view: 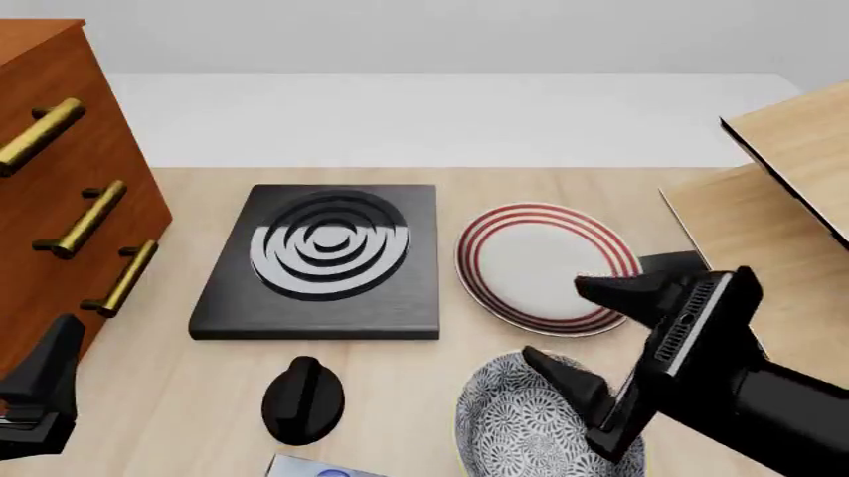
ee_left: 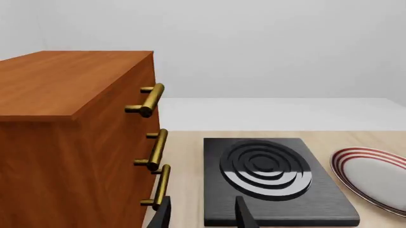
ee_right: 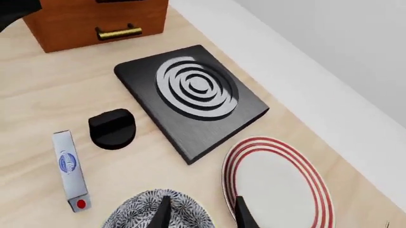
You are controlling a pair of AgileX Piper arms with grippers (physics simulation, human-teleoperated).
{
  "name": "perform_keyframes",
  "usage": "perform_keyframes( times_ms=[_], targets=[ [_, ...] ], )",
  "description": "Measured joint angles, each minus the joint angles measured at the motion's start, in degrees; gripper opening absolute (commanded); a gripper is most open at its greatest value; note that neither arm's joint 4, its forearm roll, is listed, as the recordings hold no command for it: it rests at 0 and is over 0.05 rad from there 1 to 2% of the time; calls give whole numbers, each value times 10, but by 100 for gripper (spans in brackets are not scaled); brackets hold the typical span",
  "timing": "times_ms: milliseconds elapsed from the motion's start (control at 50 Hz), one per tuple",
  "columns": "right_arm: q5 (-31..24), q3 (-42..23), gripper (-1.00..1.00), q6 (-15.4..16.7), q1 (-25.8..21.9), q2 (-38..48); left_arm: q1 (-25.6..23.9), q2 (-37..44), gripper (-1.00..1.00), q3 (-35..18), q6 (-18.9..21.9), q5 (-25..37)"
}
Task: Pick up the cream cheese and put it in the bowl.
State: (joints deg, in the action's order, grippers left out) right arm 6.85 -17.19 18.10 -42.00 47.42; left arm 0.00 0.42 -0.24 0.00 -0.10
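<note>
The cream cheese (ee_right: 68, 168) is a slim pale box with a blue oval logo, lying flat on the wooden table beside a black knob. In the front view only its top edge (view: 312, 467) shows at the bottom of the picture. The speckled bowl (view: 511, 427) stands to the right of it, near the table's front edge. My right gripper (view: 552, 320) hovers open above the bowl (ee_right: 146, 211) and the near rim of the plate, holding nothing. My left gripper (ee_left: 203, 211) is open and empty at the front left, next to the cabinet, far from the box.
A wooden drawer cabinet (view: 54, 199) with brass handles fills the left side. A black stove plate (view: 325, 258) with silver rings lies in the middle, and a black knob (view: 302, 397) sits in front of it. A red-ringed white plate (view: 538, 263) lies behind the bowl. Wooden boards (view: 782, 199) stand at the right.
</note>
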Motion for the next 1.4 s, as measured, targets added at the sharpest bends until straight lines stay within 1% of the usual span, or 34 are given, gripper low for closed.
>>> perform_keyframes(
  times_ms=[240,500,980,1400],
  targets=[
    [20,-50,100,7,-59,117,0,0,100,0,0,0],
    [22,-105,100,1,-115,206,0,0,100,0,0,0],
    [20,-191,100,-32,-202,332,0,0,100,0,0,0],
    [27,-241,100,-67,-257,425,0,0,100,0,0,0]
  ],
)
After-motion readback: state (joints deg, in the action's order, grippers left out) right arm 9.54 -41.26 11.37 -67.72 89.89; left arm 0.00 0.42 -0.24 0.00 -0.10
